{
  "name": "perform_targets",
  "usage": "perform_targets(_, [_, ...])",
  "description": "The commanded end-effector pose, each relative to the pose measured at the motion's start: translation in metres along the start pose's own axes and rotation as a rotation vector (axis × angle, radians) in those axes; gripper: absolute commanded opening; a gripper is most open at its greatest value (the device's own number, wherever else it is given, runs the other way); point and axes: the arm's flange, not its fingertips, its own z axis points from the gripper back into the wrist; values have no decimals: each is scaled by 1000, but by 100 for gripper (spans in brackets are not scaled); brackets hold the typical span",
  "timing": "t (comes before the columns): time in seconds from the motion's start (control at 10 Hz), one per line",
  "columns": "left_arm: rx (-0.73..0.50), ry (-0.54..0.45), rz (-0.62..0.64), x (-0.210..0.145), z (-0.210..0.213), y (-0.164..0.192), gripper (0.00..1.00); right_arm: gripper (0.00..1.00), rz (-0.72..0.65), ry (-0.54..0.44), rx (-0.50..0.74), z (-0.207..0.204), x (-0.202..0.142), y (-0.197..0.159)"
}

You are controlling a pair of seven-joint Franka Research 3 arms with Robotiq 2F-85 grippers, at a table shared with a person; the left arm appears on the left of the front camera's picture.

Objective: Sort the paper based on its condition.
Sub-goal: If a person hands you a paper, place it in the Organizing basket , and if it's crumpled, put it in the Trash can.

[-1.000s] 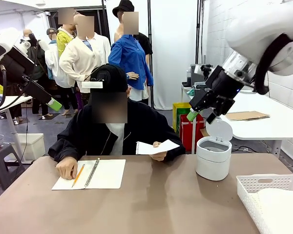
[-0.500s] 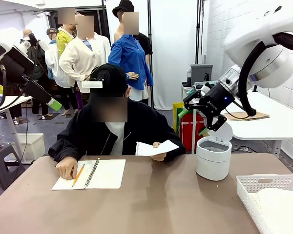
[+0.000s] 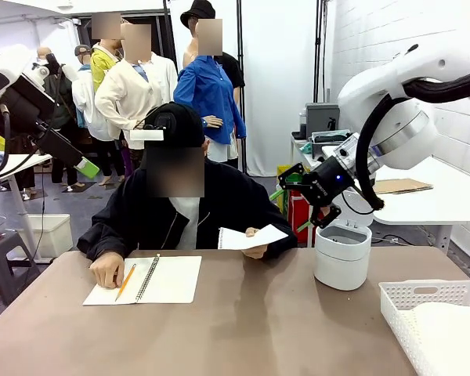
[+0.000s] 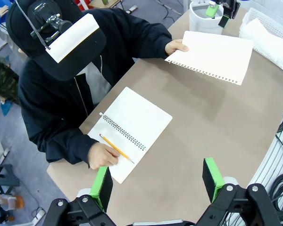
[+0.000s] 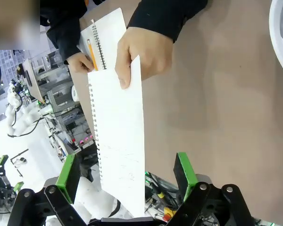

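A person at the far side holds up one white paper (image 3: 247,237) with a perforated edge in one hand (image 3: 254,251). My right gripper (image 3: 291,210) is open just right of that sheet's free end. In the right wrist view the paper (image 5: 120,141) runs from the hand (image 5: 144,56) down between my spread green fingers (image 5: 68,172), unclamped. The left wrist view shows the same paper (image 4: 212,56) from above. My left gripper (image 4: 158,181) hangs high over the table's left part, open, nothing between its pads. In the front view it sits at upper left (image 3: 86,167).
An open spiral notebook (image 3: 145,280) with a pencil (image 3: 126,280) lies before the person, whose other hand rests on it. A white lidded bin (image 3: 342,254) stands at right. A white basket (image 3: 435,313) holding white sheets is at the front right corner.
My right arm has swung down and to the left, from above the bin to the free end of the held paper. Its jaws stayed open. The left arm has not moved.
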Motion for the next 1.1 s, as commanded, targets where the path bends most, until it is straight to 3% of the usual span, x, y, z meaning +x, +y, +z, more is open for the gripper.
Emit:
perform_targets(0.0, [9, 5, 12, 0, 0, -2, 100, 100, -31, 103, 50, -23, -10, -20])
perform_targets(1.0, [9, 5, 12, 0, 0, -2, 100, 100, 7, 185, 195, -65, -13, -37])
